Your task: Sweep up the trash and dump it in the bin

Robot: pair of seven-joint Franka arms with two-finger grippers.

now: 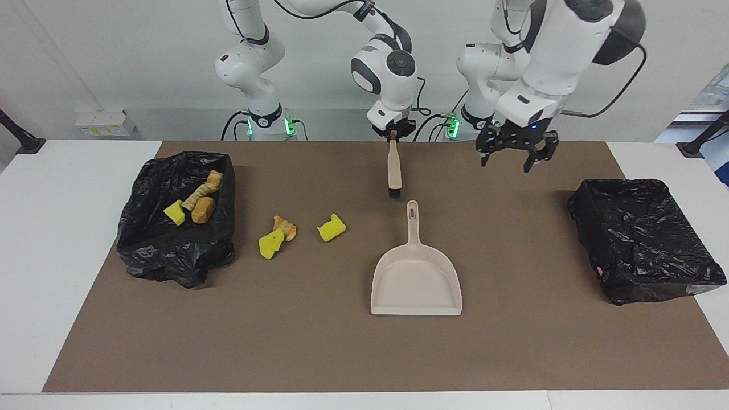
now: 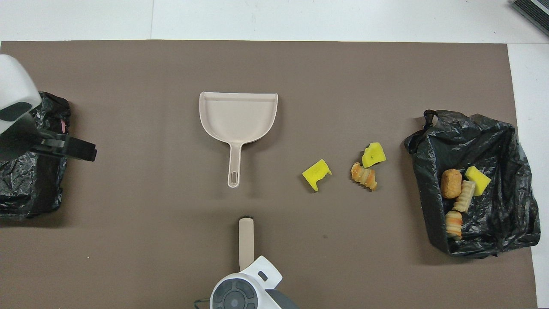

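- Up at the top middle of the facing picture, the right pincer (image 1: pixel 393 135) is squeezed shut on the top of the brush (image 1: pixel 394 173) handle. The brush hangs with its dark bristles pointing down at the brown mat (image 1: pixel 319 341), so I think it is being picked up to sweep.
- The left pincer (image 1: pixel 511 155) is wide, with nothing in it. It hangs over the mat in the upper right of the facing picture, between the dustpan (image 1: pixel 416 282) and the bin with nothing showing in it (image 1: pixel 646 239). I think it is going for the dustpan handle.
- The dustpan lies flat in the middle of the mat. Its handle points at the robots, which makes it easy to grab.
- The trash is in two places. Three bits lie loose on the mat between the dustpan and the other bin (image 1: pixel 176 219): two yellow sponge bits (image 1: pixel 332 228) (image 1: pixel 271 243) and one orange bread lump (image 1: pixel 285 227).
- Four bits are in that bin at the left of the facing picture: one yellow bit (image 1: pixel 175 212) and three bread lumps (image 1: pixel 203 209).
- Count: seven bits of trash, two black bins, one brush, one dustpan, two pincers, one desk (image 1: pixel 62 239).
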